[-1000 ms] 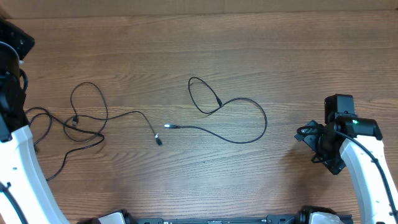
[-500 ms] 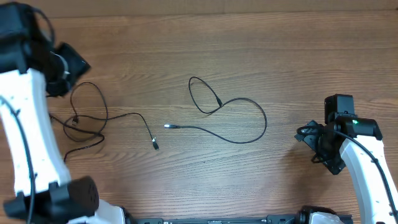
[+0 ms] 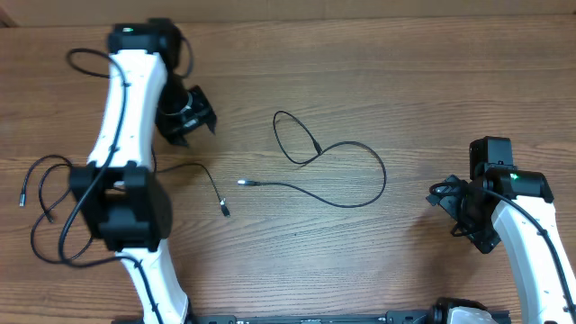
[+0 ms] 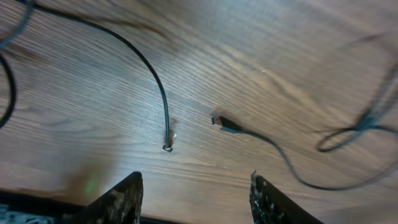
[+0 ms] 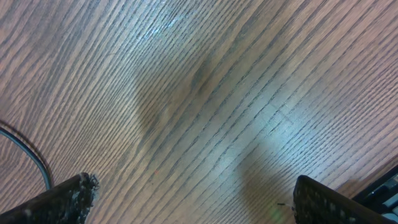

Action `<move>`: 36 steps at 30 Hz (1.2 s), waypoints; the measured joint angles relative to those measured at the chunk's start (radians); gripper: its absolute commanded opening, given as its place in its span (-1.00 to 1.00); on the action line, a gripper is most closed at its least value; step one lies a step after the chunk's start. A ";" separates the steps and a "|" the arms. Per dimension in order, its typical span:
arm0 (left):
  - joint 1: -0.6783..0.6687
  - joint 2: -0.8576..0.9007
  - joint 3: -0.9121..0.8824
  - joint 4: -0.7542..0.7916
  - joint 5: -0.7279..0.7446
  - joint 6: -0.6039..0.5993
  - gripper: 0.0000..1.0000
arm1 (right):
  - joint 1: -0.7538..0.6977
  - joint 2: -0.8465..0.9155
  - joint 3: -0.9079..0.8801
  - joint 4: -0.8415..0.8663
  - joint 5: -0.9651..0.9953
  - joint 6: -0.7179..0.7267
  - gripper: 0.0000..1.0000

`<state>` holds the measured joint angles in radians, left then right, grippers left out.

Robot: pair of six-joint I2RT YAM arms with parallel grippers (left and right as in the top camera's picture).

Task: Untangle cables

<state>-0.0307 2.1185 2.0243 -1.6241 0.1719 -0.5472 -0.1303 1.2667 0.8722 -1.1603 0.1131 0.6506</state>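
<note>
Two thin black cables show mid-table. One cable curls in loops right of centre and ends in a silver plug. A second cable runs out from under my left arm to a plug. More black cord loops at the far left, partly hidden by the arm. My left gripper hovers open and empty, up and left of both plugs. The left wrist view shows the two plug ends ahead of its open gripper. My right gripper stands wide open over bare wood.
The wooden table runs to its far edge at the top. My left arm's white links and round black joint lie across the left side. A thicker black arm wire loops at the top left.
My left arm has swung from the far left edge down and across to left of the table's centre, now covering the left tangle. The right arm has not moved.
</note>
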 measured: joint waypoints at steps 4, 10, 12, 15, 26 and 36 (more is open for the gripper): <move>-0.042 0.083 0.000 -0.025 -0.038 -0.001 0.09 | 0.000 0.000 0.000 0.000 0.000 -0.004 1.00; -0.057 0.158 0.000 -0.049 -0.076 -0.001 0.13 | 0.000 0.000 0.000 -0.001 0.000 -0.012 1.00; -0.058 0.169 0.000 -0.050 -0.080 -0.001 0.14 | 0.000 0.000 0.000 0.000 0.000 -0.015 1.00; -0.058 0.173 -0.004 -0.056 -0.088 -0.001 0.13 | 0.000 0.000 0.000 0.000 0.000 -0.016 1.00; -0.066 0.177 -0.206 0.083 -0.124 -0.001 -0.25 | 0.000 0.000 0.000 0.000 0.000 -0.019 1.00; -0.071 0.177 -0.245 0.137 -0.132 -0.006 -0.91 | 0.000 0.000 0.000 -0.001 -0.001 -0.018 1.00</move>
<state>-0.1020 2.2951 1.7790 -1.4876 0.0395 -0.5529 -0.1303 1.2667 0.8722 -1.1610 0.1123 0.6323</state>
